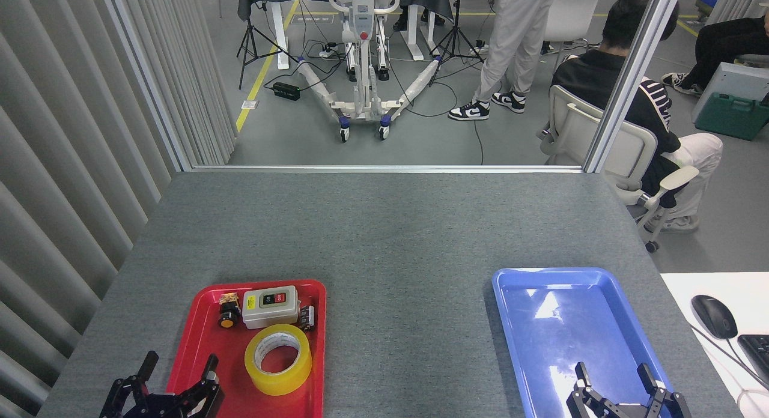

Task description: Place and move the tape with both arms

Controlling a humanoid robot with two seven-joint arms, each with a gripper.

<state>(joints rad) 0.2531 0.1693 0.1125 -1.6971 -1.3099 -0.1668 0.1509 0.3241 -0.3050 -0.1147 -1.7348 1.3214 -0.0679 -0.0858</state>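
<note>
Nothing done yet; tape (pixel 278 359) sits in red tray (pixel 198 340); my left pincer (pixel 178 373) and right pincer (pixel 616 379) both spread, empty; pickup remains.

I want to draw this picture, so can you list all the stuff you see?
Table: one, grey, in front.
Red tray: one, on the left.
Tape: one roll, yellow, lying flat in the red tray.
Switch box: one, grey, red and black buttons, behind the tape.
Round button: one, black and orange, left of the box.
Blue tray: one, on the right, nothing in it.
Mouse: one, black, on the far right.
People: several, behind the table.
Left hand: black, open, bottom left.
Right hand: black, open, bottom right.
</note>
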